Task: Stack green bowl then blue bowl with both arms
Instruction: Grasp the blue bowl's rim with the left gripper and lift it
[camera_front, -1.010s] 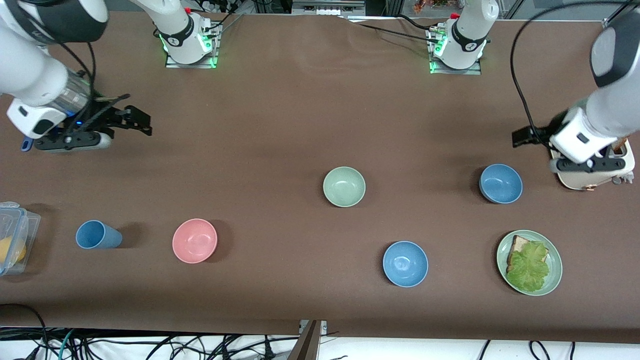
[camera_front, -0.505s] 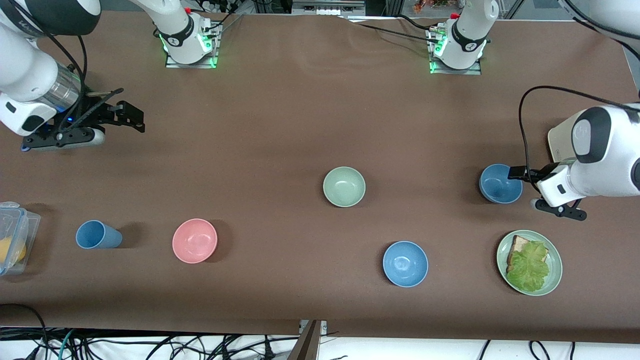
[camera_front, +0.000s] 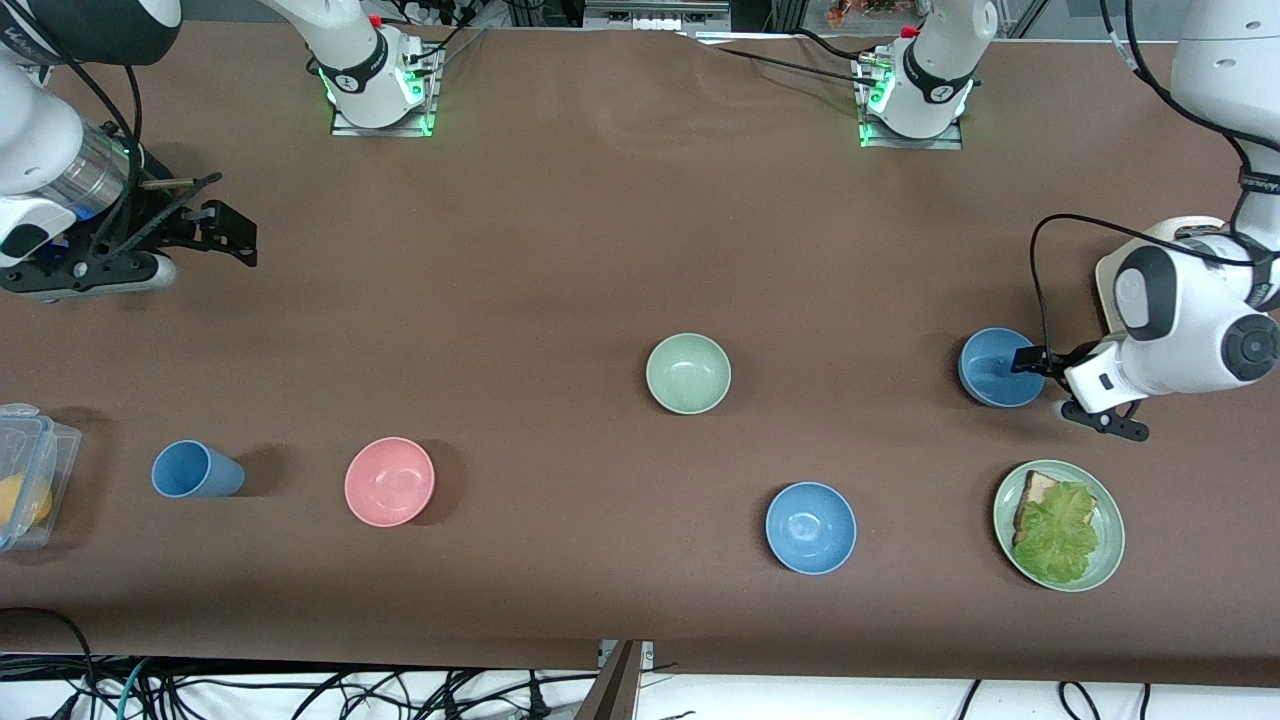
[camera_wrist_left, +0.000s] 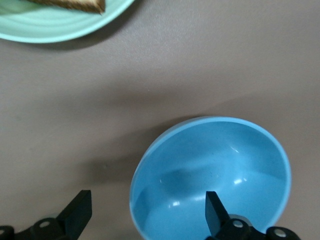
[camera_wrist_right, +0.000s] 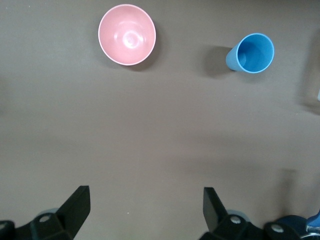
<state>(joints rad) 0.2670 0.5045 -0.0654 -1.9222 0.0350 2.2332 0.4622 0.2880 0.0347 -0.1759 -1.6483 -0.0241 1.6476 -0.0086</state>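
No readable text, labels, brands, numbers, signs

A round matte pink bowl (camera_front: 389, 481) sits in the lower left of the front view, with a tall narrow blue cup (camera_front: 195, 470) standing beside it, closer to the frame's left edge. At the far left edge rests a clear plastic lidded container (camera_front: 28, 474) with something yellow inside. In the lower right, a wide flat pale-green plate (camera_front: 1110, 540) bears a slice of bread (camera_front: 1036, 489) topped with a green lettuce leaf (camera_front: 1056, 530). A second plain blue bowl (camera_front: 811, 527) lies in the lower middle.
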